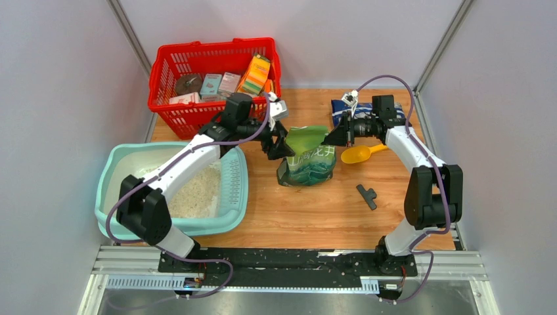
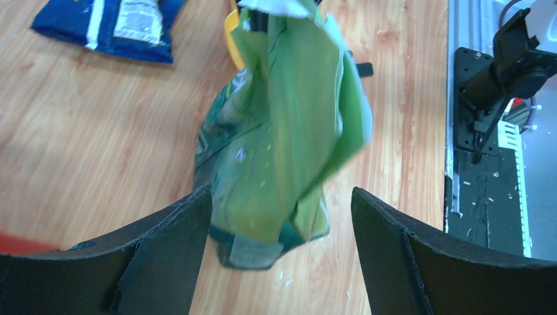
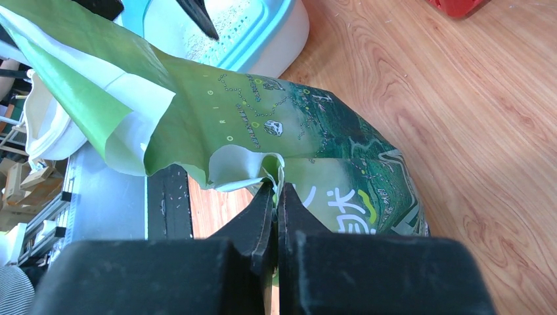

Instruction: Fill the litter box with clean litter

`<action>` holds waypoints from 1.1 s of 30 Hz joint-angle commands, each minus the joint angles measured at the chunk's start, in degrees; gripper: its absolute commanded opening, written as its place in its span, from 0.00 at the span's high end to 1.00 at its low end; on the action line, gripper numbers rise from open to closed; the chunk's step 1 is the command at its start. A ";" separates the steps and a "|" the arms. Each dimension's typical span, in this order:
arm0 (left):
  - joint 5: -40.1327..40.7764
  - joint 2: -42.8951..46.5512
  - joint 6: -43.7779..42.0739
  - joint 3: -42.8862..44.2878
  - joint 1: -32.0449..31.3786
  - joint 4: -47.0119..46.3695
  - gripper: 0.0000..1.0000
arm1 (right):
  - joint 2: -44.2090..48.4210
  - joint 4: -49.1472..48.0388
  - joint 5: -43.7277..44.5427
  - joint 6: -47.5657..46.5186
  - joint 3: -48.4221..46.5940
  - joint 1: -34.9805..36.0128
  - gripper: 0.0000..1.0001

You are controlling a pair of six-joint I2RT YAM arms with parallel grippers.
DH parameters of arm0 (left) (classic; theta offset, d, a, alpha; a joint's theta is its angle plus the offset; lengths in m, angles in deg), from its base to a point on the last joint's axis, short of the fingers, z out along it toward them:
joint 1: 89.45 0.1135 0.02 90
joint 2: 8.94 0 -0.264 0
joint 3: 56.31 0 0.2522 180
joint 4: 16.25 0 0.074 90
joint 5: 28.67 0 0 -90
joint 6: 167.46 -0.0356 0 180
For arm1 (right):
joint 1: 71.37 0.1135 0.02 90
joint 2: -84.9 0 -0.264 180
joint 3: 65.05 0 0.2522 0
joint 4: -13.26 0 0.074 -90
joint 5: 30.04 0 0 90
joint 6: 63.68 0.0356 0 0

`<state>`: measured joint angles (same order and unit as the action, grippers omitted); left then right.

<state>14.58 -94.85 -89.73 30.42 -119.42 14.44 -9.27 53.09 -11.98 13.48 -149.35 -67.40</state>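
As right wrist shows, right jaws pinching green bag [image 3: 315, 131]

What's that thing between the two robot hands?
The green bag stands between the open left gripper and the right gripper, which pinches its top edge. The top view shows this best.

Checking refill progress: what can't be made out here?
Top view: the left arm hides part of the pale beige litter heap in the pale teal plastic litter box.
All views: contents of green printed bag, hidden by its folded top.
Top view: box labels in the red mesh basket, too small.
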 commanded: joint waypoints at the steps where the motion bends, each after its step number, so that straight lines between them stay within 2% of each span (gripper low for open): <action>1: -1.08 -2.95 6.97 1.92 -2.98 -9.70 0.15 | 1.71 0.13 -1.71 0.10 -2.49 -0.27 0.97; 4: 2.52 -4.26 14.78 1.13 -3.07 -15.16 0.15 | 1.97 1.35 -1.97 -0.78 -2.32 -0.36 0.96; 6: 5.25 -5.06 16.66 1.21 -3.07 -15.61 0.23 | 2.24 1.88 -2.85 -1.05 -2.05 -0.45 0.96; 9: 7.10 -5.41 21.22 -0.37 -2.20 -16.66 0.38 | 1.62 3.64 -5.66 -1.13 -2.23 -0.80 0.95; 10: 6.84 -5.50 24.11 -1.42 -1.67 -18.75 0.46 | 1.19 4.43 -7.41 -1.39 -2.49 -0.98 0.96; 12: 5.44 -6.20 26.41 -1.95 -0.27 -20.35 0.56 | 0.04 8.90 -8.91 -4.19 -4.06 -1.42 0.97; 13: 4.65 -6.64 28.60 -2.04 0.18 -20.79 0.65 | -0.40 11.27 -9.87 -5.86 -4.86 -1.42 0.98; 15: 1.75 -7.87 30.37 -1.69 0.97 -21.32 0.73 | -2.06 20.05 -10.67 -12.16 -6.97 -1.68 0.99; 16: 0.61 -8.39 32.03 -1.17 1.49 -21.50 0.81 | -2.85 22.78 -11.81 -13.77 -9.15 -1.77 1.00; 19: -4.84 -10.85 34.24 1.55 2.81 -20.80 0.89 | -7.42 37.26 -15.75 -24.73 -15.46 -2.12 1.00; 20: -7.55 -12.08 34.33 2.43 2.99 -19.49 0.92 | -8.91 50.79 -16.38 -30.69 -17.68 -2.12 1.00; 21: -8.45 -12.70 33.99 3.31 3.17 -18.43 0.95 | -10.58 58.93 -16.56 -37.45 -20.40 -2.12 1.00; 22: -8.98 -13.14 34.16 4.97 3.43 -17.38 1.00 | -14.08 66.58 -16.82 -49.70 -22.51 -2.12 1.00; 23: -9.94 -14.19 34.94 5.51 3.96 -15.89 1.00 | -14.63 69.53 -17.09 -48.26 -23.32 -2.21 1.00; 26: -11.62 -14.90 39.52 4.73 4.84 -18.86 0.98 | -13.94 69.47 -18.41 -48.95 -20.78 -2.74 1.00; 27: -11.88 -14.73 38.21 4.55 4.84 -18.34 0.89 | -13.85 69.39 -18.32 -48.77 -20.69 -2.56 1.00; 28: -11.97 -14.55 37.94 4.29 4.75 -17.73 0.68 | -13.67 69.30 -18.50 -48.86 -20.51 -2.56 1.00; 31: -12.41 -14.11 38.38 3.41 4.32 -18.16 0.53 | -12.01 69.38 -20.86 -49.91 -19.37 -2.47 1.00; 33: -13.02 -14.02 38.03 3.23 3.44 -18.33 0.52 | -10.86 69.47 -21.66 -50.96 -17.89 -1.69 0.98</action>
<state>4.27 -109.73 -52.07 33.89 -115.23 -3.31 -24.29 100.63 -21.56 -31.96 -168.67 -69.63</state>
